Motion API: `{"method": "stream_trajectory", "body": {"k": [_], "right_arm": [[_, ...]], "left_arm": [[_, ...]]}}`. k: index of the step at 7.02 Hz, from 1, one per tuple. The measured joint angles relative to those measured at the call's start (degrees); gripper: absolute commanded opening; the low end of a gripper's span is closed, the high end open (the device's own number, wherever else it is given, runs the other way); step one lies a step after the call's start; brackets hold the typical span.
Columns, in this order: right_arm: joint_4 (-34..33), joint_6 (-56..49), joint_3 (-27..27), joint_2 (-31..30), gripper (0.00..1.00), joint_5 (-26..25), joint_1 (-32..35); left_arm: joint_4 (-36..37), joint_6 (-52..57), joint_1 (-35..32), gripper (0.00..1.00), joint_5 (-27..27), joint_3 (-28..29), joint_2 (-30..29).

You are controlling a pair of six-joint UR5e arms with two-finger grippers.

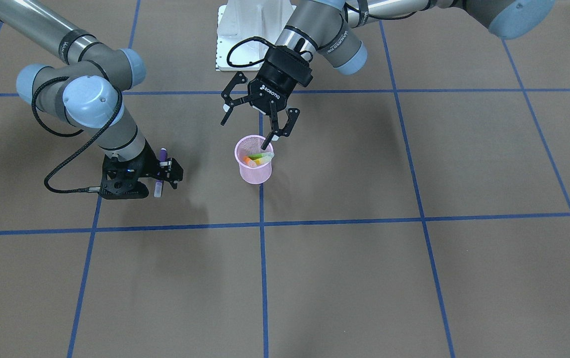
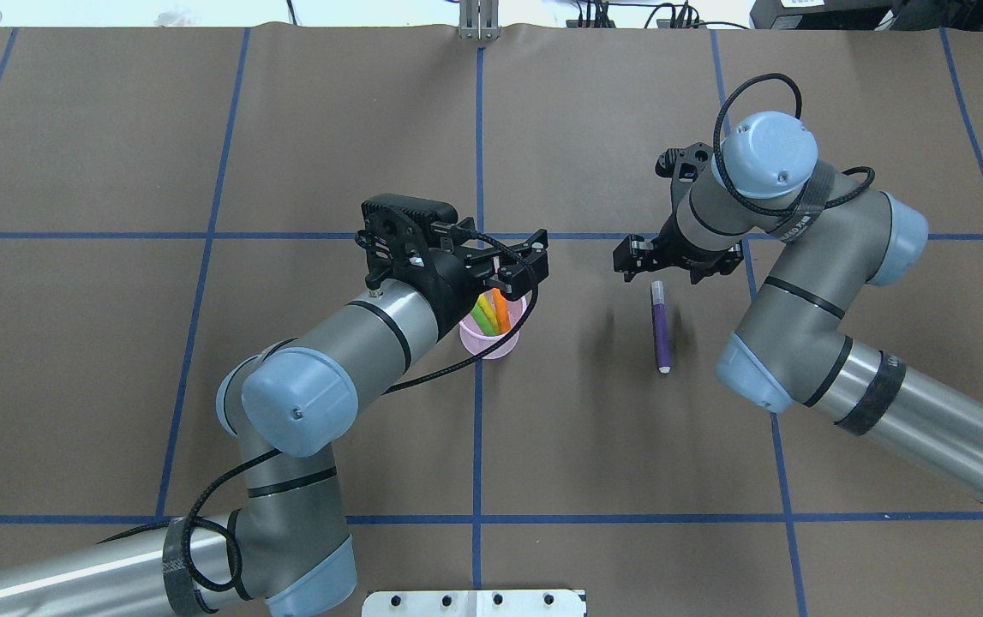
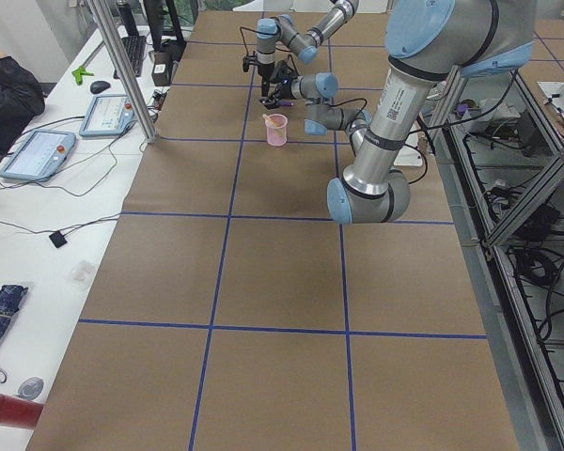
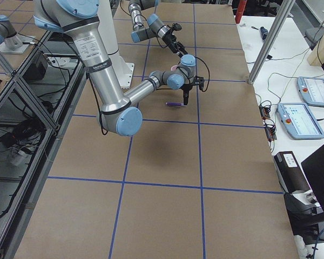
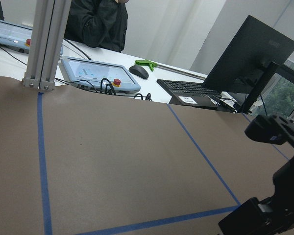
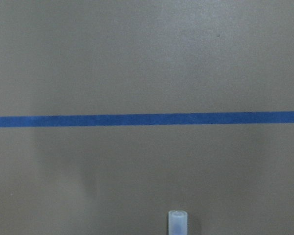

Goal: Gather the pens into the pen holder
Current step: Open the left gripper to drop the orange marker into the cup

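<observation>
Status at pen holder (image 1: 255, 175): orange pen, yellow pen and green pen (image 2: 482, 317) inside, leaning against the mesh wall. Left gripper (image 1: 245, 134) poised just above the rim, fingers spread wide, nothing between them. Judged a release posture, high enough to clear the pen ends.

Purple pen (image 2: 661, 330) flat on the table (image 2: 594, 428), well apart from the holder at its 3 o'clock in the overhead view, lying along the 12–6 line. Right gripper (image 2: 671, 257) pointed down near the 12 o'clock end of that pen, fingers apart, not clamped on anything. Clear cap end just visible at the 6 o'clock edge of the right wrist view.

Probable reason for this pose: lined up for a descent straddling the barrel across its short axis.

Count: three of four collected, last pick not yet made.

Next, as judged: lower, close on barrel, carry toward 9 o'clock, tip upright over the holder.

Risks: pen rolling on closure; crowding with the left arm over the cup.
</observation>
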Motion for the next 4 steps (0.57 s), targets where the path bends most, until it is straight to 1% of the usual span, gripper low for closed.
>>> {"method": "stream_trajectory", "body": {"k": [3, 4], "right_arm": [[-0.04, 0.15, -1.37, 0.10, 0.99, 0.34, -0.45], [-0.06, 0.18, -1.59, 0.12, 0.99, 0.50, -0.47]], "left_arm": [[4.02, -1.44, -5.03, 0.99, -7.01, -0.51, -0.13], [6.86, -3.24, -7.51, 0.99, -11.58, -0.74, -0.12]]}}
